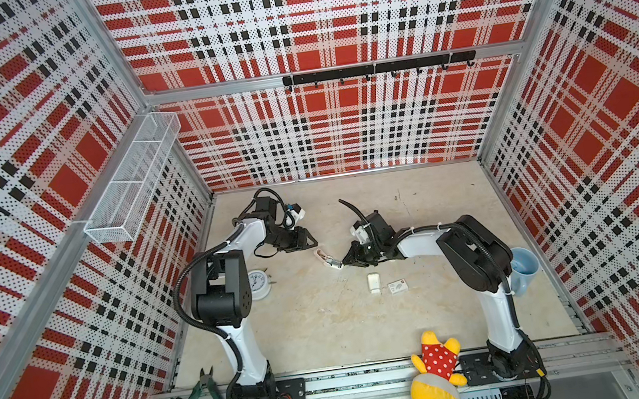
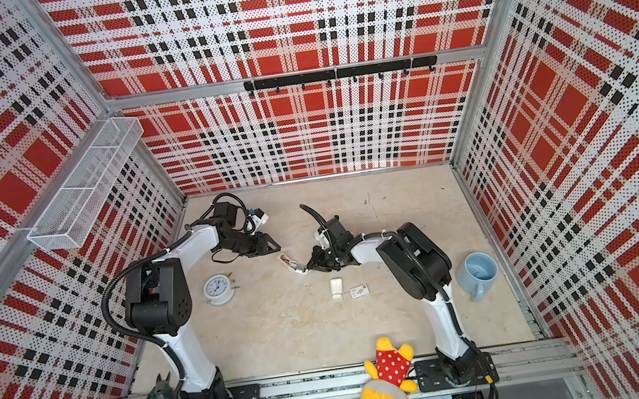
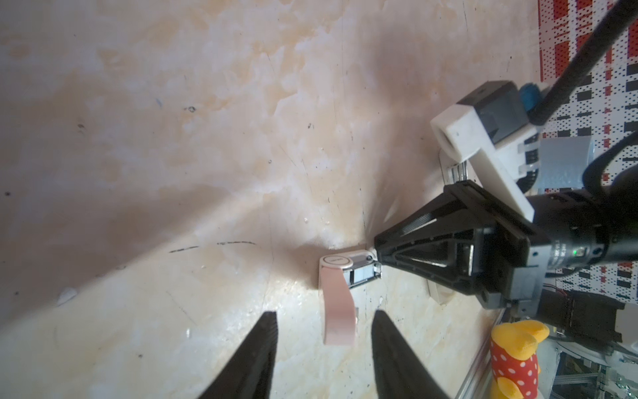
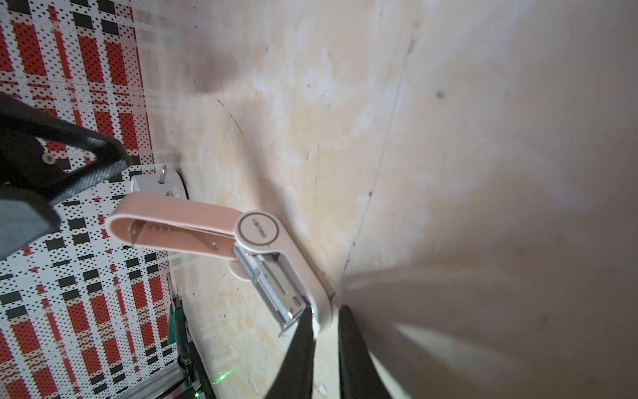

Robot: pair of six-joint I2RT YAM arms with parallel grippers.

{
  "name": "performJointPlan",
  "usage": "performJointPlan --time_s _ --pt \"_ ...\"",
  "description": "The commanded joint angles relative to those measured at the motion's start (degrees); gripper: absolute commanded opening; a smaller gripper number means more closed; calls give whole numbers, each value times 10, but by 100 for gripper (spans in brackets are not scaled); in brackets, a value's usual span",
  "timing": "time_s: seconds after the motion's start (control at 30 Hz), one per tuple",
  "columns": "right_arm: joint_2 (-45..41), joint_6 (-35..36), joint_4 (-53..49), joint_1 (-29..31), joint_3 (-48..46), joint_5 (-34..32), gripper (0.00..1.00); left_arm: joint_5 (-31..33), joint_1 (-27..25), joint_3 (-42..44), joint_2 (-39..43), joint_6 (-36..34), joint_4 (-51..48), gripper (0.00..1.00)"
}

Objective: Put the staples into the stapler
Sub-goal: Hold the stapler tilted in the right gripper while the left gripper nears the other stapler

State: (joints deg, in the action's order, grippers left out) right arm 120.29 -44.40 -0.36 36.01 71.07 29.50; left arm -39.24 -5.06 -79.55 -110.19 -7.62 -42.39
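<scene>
Pink stapler (image 1: 326, 259) is sitting roughly mid-worktop, a bit toward the far edge, flipped wide open. Its top arm is lying folded right back with the spring showing, and the silvery magazine is lying bare. Can't tell if any strip's in there. The right hand (image 4: 325, 311) is pinching the base's front tip. The tiny white staple box (image 1: 397, 286) with the orange corner mark is lying flat, apart from it, nearer the front edge.
</scene>
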Motion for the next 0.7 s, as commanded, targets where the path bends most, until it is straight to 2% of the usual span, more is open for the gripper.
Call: performJointPlan --time_s 0.0,0.2,0.67 --pt "17 27 -26 -2 23 -1 16 -10 13 6 28 -24 -9 48" --pt "5 23 -30 -2 21 -4 18 1 28 13 42 -14 13 50" --pt "-15 -18 -14 19 -9 -6 16 -15 1 11 22 10 37 49"
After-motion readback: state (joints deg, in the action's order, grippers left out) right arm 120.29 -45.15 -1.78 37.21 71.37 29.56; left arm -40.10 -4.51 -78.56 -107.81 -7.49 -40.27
